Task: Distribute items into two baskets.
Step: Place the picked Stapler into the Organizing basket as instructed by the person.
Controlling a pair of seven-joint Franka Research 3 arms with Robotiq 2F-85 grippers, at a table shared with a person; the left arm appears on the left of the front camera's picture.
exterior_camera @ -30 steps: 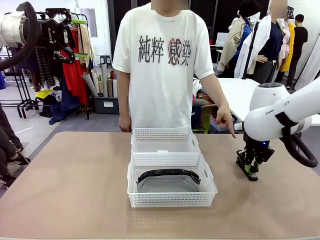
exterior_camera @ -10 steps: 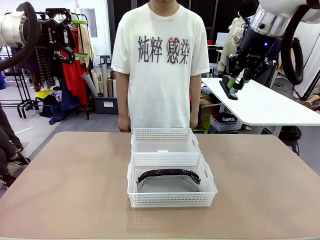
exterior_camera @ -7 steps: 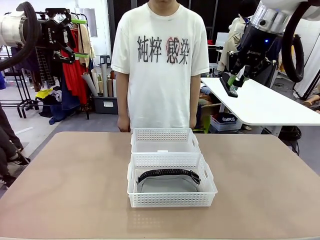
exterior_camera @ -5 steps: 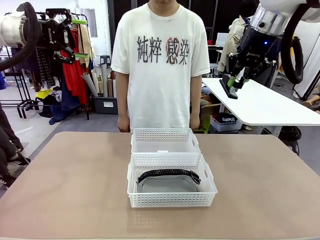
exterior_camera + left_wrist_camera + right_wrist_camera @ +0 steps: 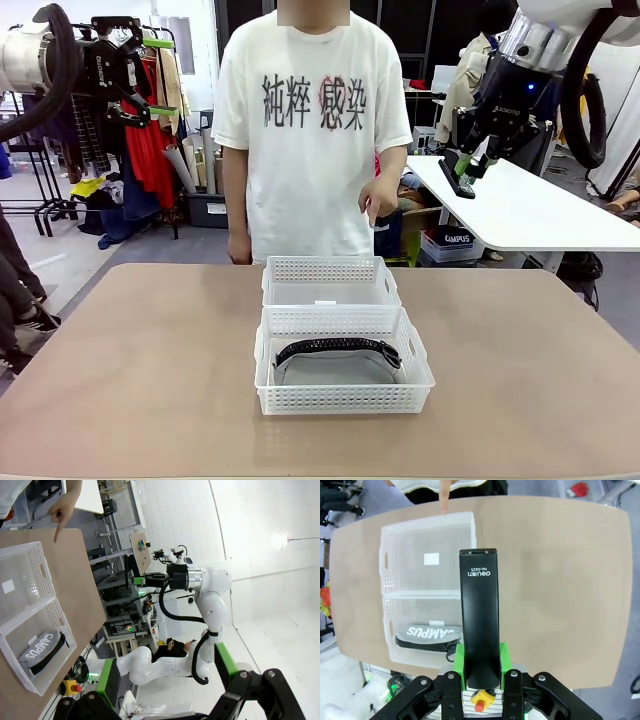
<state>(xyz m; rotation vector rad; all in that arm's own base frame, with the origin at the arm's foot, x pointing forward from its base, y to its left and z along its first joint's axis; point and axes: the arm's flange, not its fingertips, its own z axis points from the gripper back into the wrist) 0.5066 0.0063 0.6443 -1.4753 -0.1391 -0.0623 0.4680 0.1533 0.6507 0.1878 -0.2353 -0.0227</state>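
My right gripper [image 5: 468, 163] hangs high at the right, above the table, shut on the black stapler [image 5: 458, 176]. In the right wrist view the stapler [image 5: 479, 625] stands up between the green pads of that gripper [image 5: 480, 666]. The grey pouch [image 5: 336, 358] with its black zipper lies in the near basket [image 5: 345, 399]. The far basket [image 5: 330, 268] holds nothing. A person's finger [image 5: 443, 495] points at the far basket [image 5: 387, 560]. My left gripper [image 5: 135, 70] is open, high at the left, with nothing in it.
A person stands at the table's far edge with one hand [image 5: 378, 198] raised before the waist. In the left wrist view the pouch [image 5: 42, 649] shows its CAMPUS print and the person's hand [image 5: 62, 514] points down. Bare tabletop [image 5: 130, 370] lies on both sides of the baskets.
The right gripper has lifted the stapler from the table's right side to high up, and has barely moved in the last second. The person's hand has risen from the side and points.
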